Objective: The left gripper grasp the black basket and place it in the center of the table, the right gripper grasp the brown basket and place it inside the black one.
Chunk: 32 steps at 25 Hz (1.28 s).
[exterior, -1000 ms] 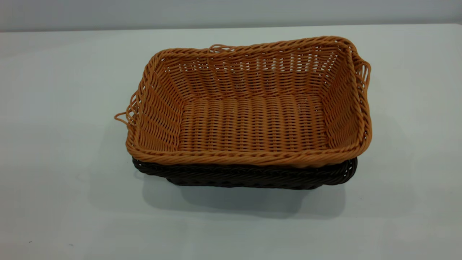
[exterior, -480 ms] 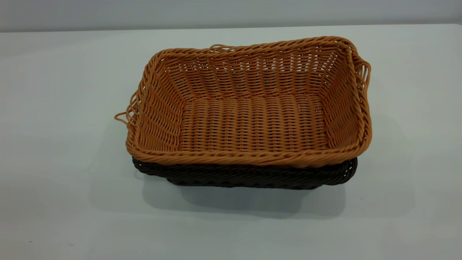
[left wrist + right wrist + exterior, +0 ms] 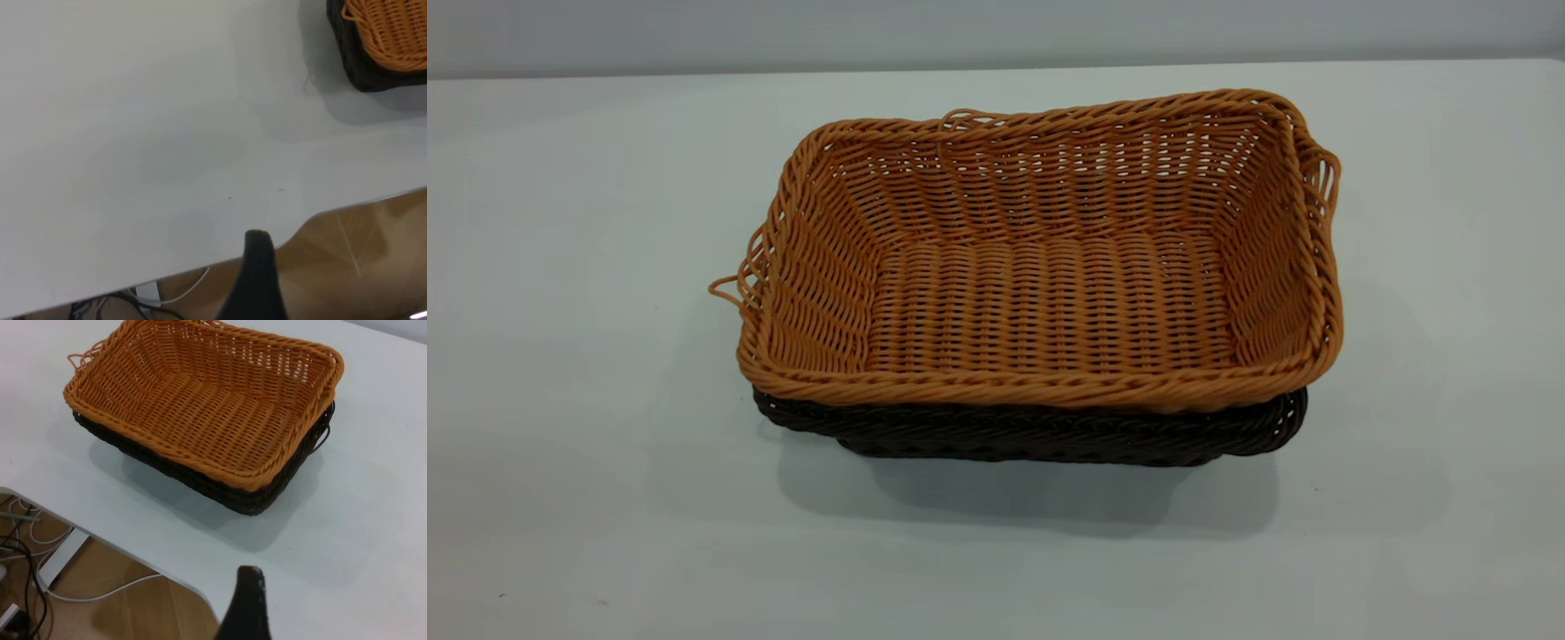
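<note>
Left pincer (image 3: 257, 267): only one dark fingertip shows in the left wrist view, held over the worktop's edge and well apart from the baskets; whether it is wide or narrow cannot be told. It holds nothing that can be seen.
Right pincer (image 3: 245, 603): one dark fingertip shows in the right wrist view, above the worktop's edge near a rounded corner, apart from the baskets; its spread cannot be told, and nothing visible is in it.
Exterior view: neither arm appears in it.
Brown basket (image 3: 1040, 258): orange-tan weave with a braided rim, sitting nested inside the black basket, open side up. Its rim stands higher than the dark rim beneath. Loose strands loop out at its left end, its right end and its far rim.
Black basket (image 3: 1032, 433): very dark weave, resting on the worktop near the middle. Only its near rim and a strip of its wall show below the brown one.
Worktop (image 3: 569, 373): plain pale surface; the stacked baskets cast a soft shadow toward the camera.
Below the worktop: wooden floor (image 3: 127, 607) with white cables (image 3: 100, 595) shows past the edge.
</note>
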Each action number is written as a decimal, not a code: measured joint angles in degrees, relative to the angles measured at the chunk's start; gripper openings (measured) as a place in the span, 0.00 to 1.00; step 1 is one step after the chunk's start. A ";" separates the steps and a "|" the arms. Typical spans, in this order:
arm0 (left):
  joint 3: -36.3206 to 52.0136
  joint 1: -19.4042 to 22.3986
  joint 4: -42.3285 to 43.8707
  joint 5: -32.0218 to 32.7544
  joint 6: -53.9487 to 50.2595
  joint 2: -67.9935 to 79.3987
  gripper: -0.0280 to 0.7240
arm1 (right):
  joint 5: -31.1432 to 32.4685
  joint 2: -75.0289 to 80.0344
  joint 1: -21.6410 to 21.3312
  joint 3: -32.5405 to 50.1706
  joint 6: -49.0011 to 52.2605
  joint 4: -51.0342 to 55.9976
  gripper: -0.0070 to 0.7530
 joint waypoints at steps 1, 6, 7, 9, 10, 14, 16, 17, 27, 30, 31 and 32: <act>0.00 1.11 0.00 0.00 0.05 -0.52 0.81 | 0.00 0.00 0.00 0.00 0.00 0.00 0.79; 0.00 6.06 0.12 -0.07 -0.17 -5.35 0.81 | -0.02 0.00 0.00 0.00 0.00 0.09 0.79; 0.00 6.34 0.12 -0.07 -0.53 -6.50 0.81 | -0.02 0.00 0.00 0.00 0.00 0.13 0.79; 0.00 6.64 0.12 -0.02 -1.21 -7.82 0.81 | -0.02 0.00 0.00 0.00 0.00 0.20 0.79; 0.00 6.63 0.12 -0.02 -1.36 -7.87 0.81 | -0.07 0.00 0.00 0.00 0.00 0.29 0.79; 0.00 6.63 0.01 -0.02 -1.48 -7.87 0.81 | -0.09 0.00 0.00 0.00 0.00 0.40 0.79; 0.00 6.63 0.01 -0.02 -1.55 -7.92 0.81 | -0.13 0.00 0.00 0.06 0.00 0.46 0.79; 0.00 6.63 0.01 -0.02 -1.63 -7.92 0.81 | -0.13 0.00 0.00 0.06 0.00 0.46 0.79; 0.00 6.63 0.00 -0.02 -1.68 -7.92 0.81 | -0.13 0.00 0.00 0.06 0.00 0.51 0.79; 0.00 6.63 0.00 -0.02 -1.68 -7.92 0.81 | -0.13 0.00 -0.92 0.06 0.00 0.51 0.79; 0.00 6.63 0.00 -0.02 -1.68 -7.92 0.81 | -0.13 0.00 -1.93 0.06 0.00 0.34 0.79; 0.00 6.63 0.00 -0.02 -1.68 -7.92 0.81 | -0.13 0.00 -3.51 0.06 0.11 0.11 0.79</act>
